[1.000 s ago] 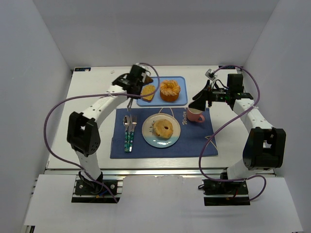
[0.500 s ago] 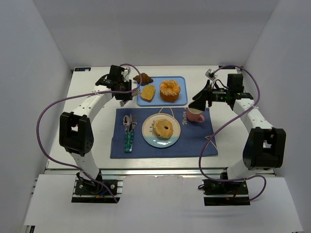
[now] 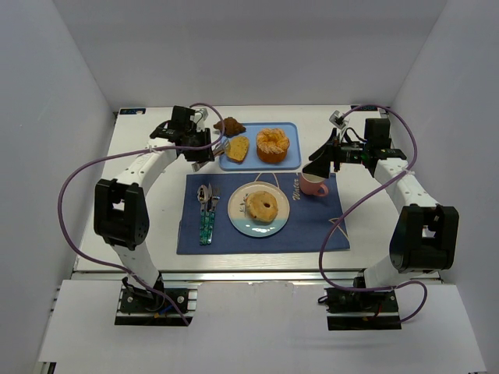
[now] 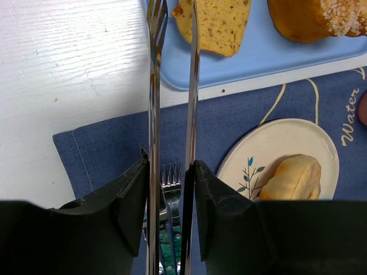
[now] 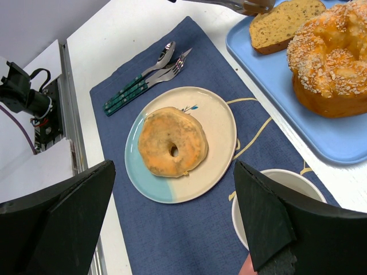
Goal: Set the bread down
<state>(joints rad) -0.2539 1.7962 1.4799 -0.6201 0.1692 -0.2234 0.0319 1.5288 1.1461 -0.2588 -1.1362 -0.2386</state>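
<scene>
White table [image 3: 148, 202] carrying a navy placemat [image 3: 312, 226], a blue tray [image 3: 292, 160], one brown pastry [image 3: 230, 125] beside it.

— What sits beyond the left gripper [image 4: 170, 114]?

— Its two thin metal tongs run up the frame with a narrow gap between them and nothing in it. Past their tips, a yellow-orange wedge-shaped bread slice [image 4: 217, 23] lies on a light blue plastic tray [image 4: 258, 57].

— And nearer than the tray?

— A dark blue cloth placemat [image 4: 109, 152], carrying a cream round plate [image 4: 258, 149] with a golden-tan ring-shaped bread [image 4: 292, 177], partly hidden.
</scene>
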